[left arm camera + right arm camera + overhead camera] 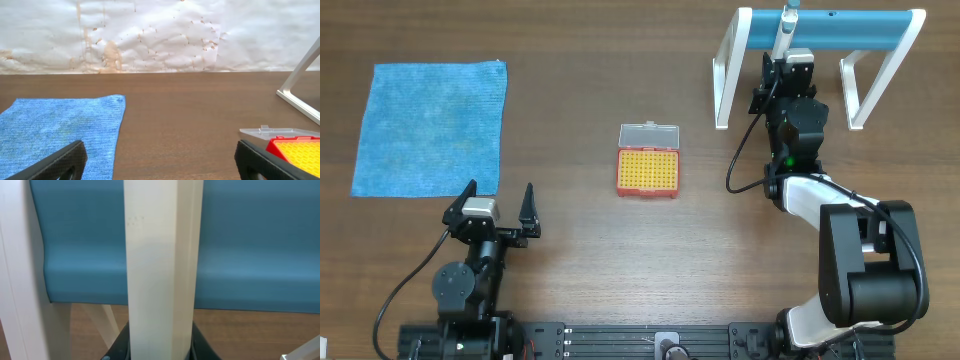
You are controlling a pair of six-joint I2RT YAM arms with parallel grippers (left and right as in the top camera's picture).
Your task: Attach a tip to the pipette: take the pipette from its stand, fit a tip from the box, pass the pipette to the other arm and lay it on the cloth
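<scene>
The white pipette (786,32) hangs upright on the stand's blue bar (840,28) at the back right. My right gripper (788,66) sits just below the bar, shut on the pipette; its pale body (160,265) rises from between the dark jaws, close against the blue bar (250,245). The red tip box (648,172) with yellow tips lies open at the table's middle, its clear lid folded back. The blue cloth (430,130) lies flat at the back left. My left gripper (500,205) rests open near the front left, facing cloth (55,130) and tip box (295,150).
The stand's white legs (723,80) rest on the table on both sides of my right gripper; one leg (20,280) is close beside the pipette. A stand leg (300,95) also appears far off. Bare wood lies between cloth and tip box.
</scene>
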